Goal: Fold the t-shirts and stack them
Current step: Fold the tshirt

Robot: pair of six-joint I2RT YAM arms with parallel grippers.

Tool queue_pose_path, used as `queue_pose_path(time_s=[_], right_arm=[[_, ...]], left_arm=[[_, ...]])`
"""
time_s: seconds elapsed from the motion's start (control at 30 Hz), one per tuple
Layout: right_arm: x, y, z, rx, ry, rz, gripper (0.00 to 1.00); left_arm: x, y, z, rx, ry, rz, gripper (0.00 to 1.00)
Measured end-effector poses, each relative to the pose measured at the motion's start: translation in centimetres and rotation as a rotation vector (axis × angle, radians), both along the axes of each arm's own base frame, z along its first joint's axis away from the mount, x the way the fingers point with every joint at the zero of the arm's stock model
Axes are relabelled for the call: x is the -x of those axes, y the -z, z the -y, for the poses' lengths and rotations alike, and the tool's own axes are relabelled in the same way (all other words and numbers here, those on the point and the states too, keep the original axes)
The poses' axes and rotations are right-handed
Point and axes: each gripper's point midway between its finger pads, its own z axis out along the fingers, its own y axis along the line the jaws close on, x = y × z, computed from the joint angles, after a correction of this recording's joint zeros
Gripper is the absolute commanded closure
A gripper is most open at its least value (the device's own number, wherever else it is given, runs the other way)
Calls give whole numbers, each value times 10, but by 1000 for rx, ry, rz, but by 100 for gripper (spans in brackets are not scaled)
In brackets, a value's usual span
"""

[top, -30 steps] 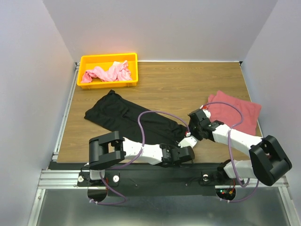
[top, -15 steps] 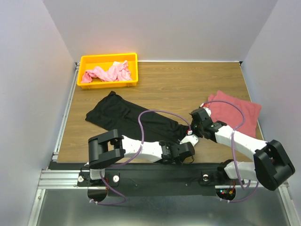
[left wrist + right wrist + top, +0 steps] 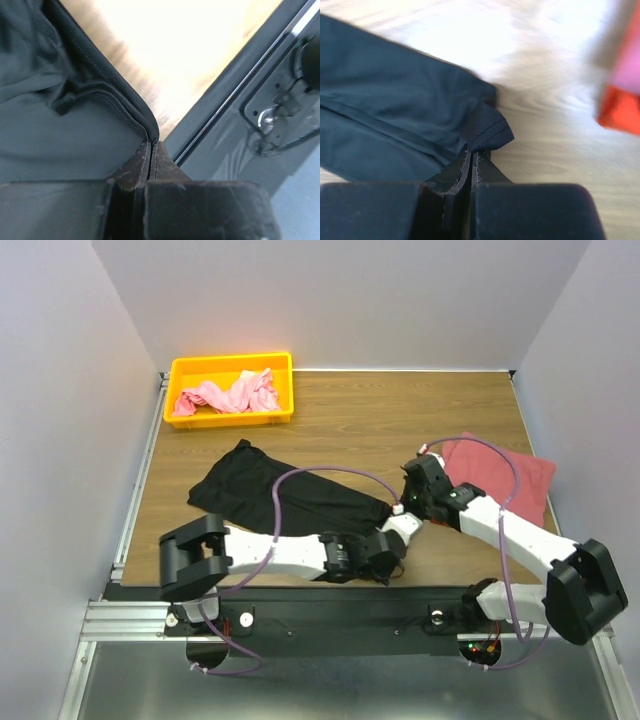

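A black t-shirt [image 3: 280,495] lies spread out on the wooden table [image 3: 350,425], slanting from the middle left down toward the near edge. Both arms reach to its near right end. The left gripper [image 3: 152,146] is squeezed tight, and a bit of the black t-shirt's stitched edge is pinched between its two fingers. This spot is right by the near edge of the table, next to the dark metal rail [image 3: 235,100]. The right gripper [image 3: 471,154] is squeezed tight too, and it pinches a small folded corner of the same black t-shirt. That corner puckers up a little at the fingertips, with bare wood just beside it. From above, the two grippers sit very close together at that end of the shirt. A rose-red t-shirt [image 3: 505,475] lies folded on the right side of the table, near the right arm and apart from the black one. At the far left corner stands a yellow bin [image 3: 232,364], and a light pink t-shirt [image 3: 228,395] lies crumpled inside it.
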Motion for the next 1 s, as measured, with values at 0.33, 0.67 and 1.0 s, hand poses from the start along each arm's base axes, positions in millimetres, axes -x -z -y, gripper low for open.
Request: queue_pose_path(time_s=[0.33, 0.67, 1.0], right_arm=[[-32, -19, -76, -25, -153, 16, 100], [-72, -31, -164, -75, -277, 61, 100], [-106, -24, -219, -99, -341, 77, 100]], left_arm=[[-58, -11, -86, 34, -294, -35, 100], [-81, -19, -152, 36, -514, -57, 100], [-112, 1, -221, -46, -804, -85, 100]])
